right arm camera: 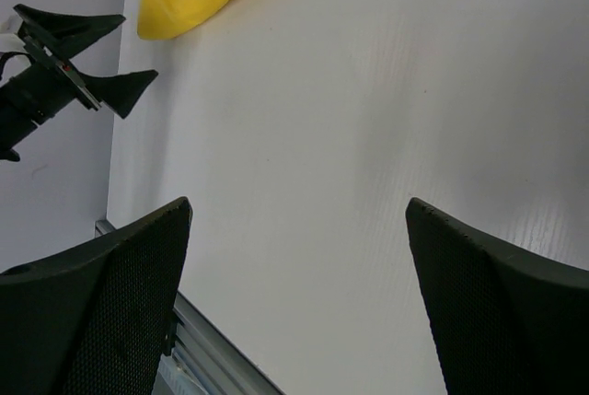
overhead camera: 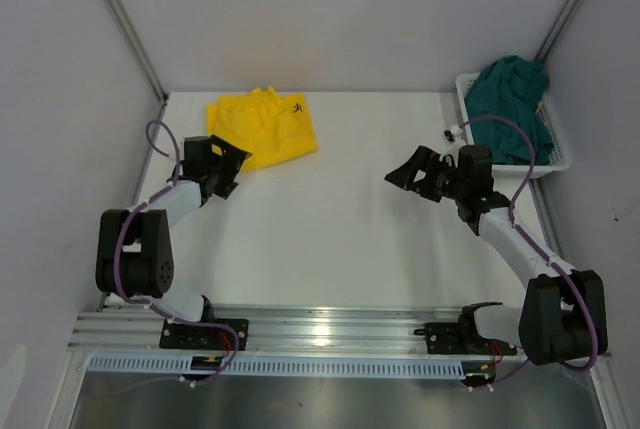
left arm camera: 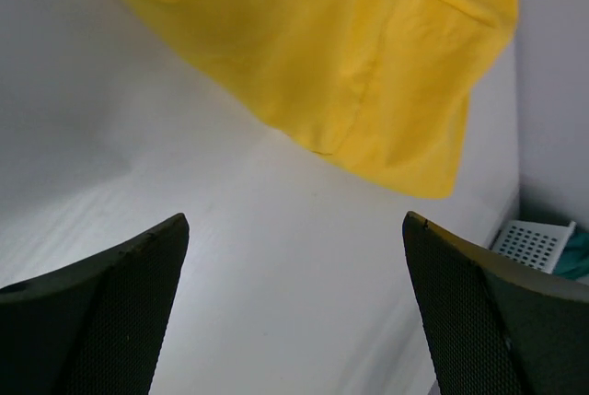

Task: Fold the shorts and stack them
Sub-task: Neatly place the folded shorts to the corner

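The yellow shorts [overhead camera: 262,129] are lying flat at the far left of the table [overhead camera: 330,239]. The teal shorts [overhead camera: 512,109] are sitting bunched in the white basket [overhead camera: 556,163] at the far right corner. The left gripper [overhead camera: 238,171] is hovering just beside the yellow pair, jaws spread wide, gripping nothing. The right gripper [overhead camera: 405,171] is hanging over bare table, likewise wide and empty.

The yellow shorts [overhead camera: 263,126] are bright and plain apart from a small dark logo [overhead camera: 298,107]. The teal shorts [overhead camera: 512,99] are a deep green, against a white mesh basket [overhead camera: 558,159] dotted with small holes. The table [overhead camera: 340,229] is white. The left gripper [left arm camera: 294,220] and right gripper [right arm camera: 296,202] are black with finely dotted faces. The arms [overhead camera: 515,239] are white and black, trailing purple cables [overhead camera: 165,139].
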